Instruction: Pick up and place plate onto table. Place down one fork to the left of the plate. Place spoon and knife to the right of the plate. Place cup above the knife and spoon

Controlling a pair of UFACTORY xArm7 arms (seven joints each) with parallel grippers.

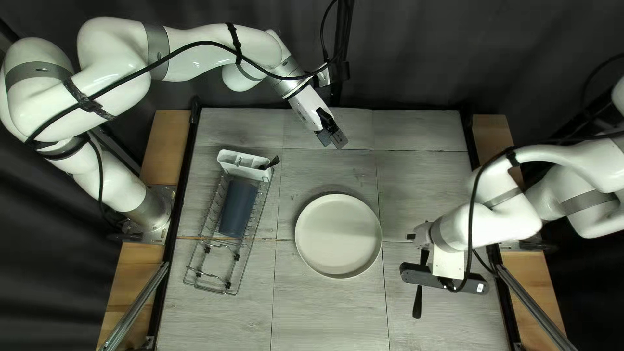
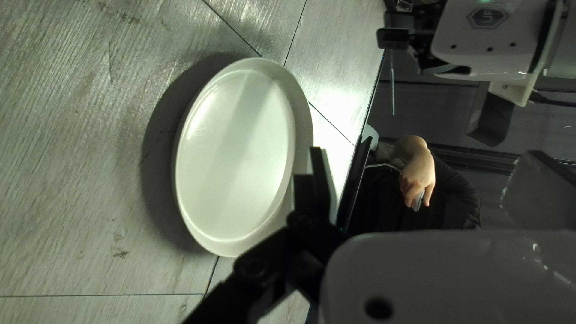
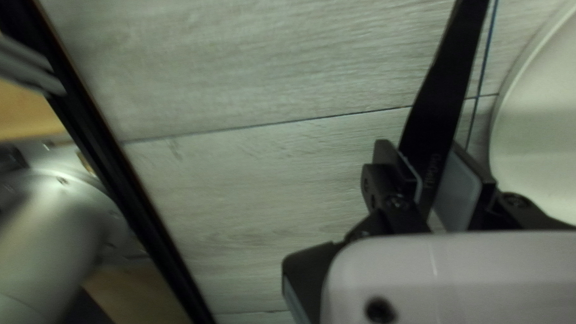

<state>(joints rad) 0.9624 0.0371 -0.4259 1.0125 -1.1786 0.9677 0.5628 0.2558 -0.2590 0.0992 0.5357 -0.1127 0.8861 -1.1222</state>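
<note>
Placing black utensil (image 3: 443, 90) right of plate (image 1: 338, 235) | right gripper (image 3: 427, 180) pinching its blade end | left gripper (image 1: 334, 138) jaws spread, empty, above far edge of table (image 1: 331, 312) | next: lower flat, release beside plate

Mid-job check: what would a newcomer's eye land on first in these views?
The white plate sits mid-table. Just right of it, the right gripper is shut on a black utensil. Left of the plate, a dark cup lies in the wire rack.
</note>
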